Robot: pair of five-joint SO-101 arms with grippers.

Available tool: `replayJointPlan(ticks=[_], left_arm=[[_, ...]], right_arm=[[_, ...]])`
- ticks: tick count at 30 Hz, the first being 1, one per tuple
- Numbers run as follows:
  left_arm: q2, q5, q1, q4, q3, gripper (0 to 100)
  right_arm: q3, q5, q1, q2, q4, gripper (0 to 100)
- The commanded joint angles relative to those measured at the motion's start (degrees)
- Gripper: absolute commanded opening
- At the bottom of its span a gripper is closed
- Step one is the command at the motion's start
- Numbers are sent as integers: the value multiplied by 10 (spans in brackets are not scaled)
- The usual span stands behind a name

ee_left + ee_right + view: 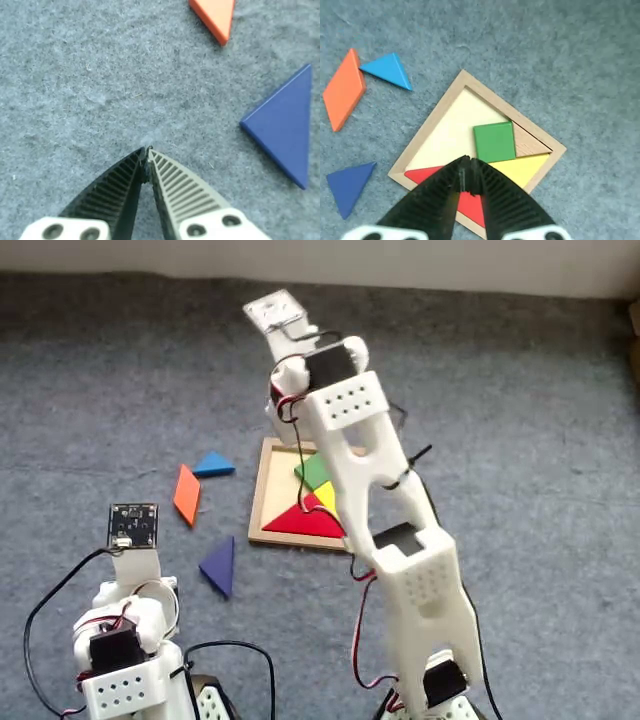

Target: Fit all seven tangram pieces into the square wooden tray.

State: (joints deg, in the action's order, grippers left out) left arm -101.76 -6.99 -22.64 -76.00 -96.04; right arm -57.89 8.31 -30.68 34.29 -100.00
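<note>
The square wooden tray (258, 495) (430, 125) lies flat on the grey, felt-like table (520, 440). Four pieces sit inside it. A green square (312, 472) (494, 142) lies near the tray's middle. A plain wood-coloured triangle (529, 142) touches one edge of the square and fills a corner of the tray. A yellow triangle (325, 502) (520, 167) touches another edge of the square. A red triangle (300, 522) (422, 175) lies along the tray's rim nearest the arms. The rest of the tray floor is bare pale wood.

Three pieces lie loose on the table to the left of the tray. Of these, the light blue triangle (213, 465) (387, 70) is second closest to the tray. An orange parallelogram (186, 494) (343, 90) (215, 15) sits just beyond it, their corners almost meeting. A dark blue triangle (219, 565) (347, 187) (285, 130) lies apart from both, off the tray's near left corner.

The right gripper (468, 172) hangs over the tray above the red triangle, its jaws closed together with nothing between them. The left gripper (147, 152) is farther left of the tray, above bare table beside the dark blue triangle. Its jaws are also pressed shut and empty.
</note>
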Motion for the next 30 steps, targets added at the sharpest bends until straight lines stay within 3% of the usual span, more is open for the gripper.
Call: replayJointPlan(ticks=[1,12,22,30], left_arm=[[-26,4,-5,-3,-11,7],[-26,4,-5,-3,-11,7],[-26,4,-4,-3,-11,7],[-26,4,23,-4,-11,7]], right_arm=[[101,-6,32,-161,-12,12],[543,-3,74,-545,0,12],[870,-5,214,-836,121,12],[1144,-3,280,-1025,267,12]])
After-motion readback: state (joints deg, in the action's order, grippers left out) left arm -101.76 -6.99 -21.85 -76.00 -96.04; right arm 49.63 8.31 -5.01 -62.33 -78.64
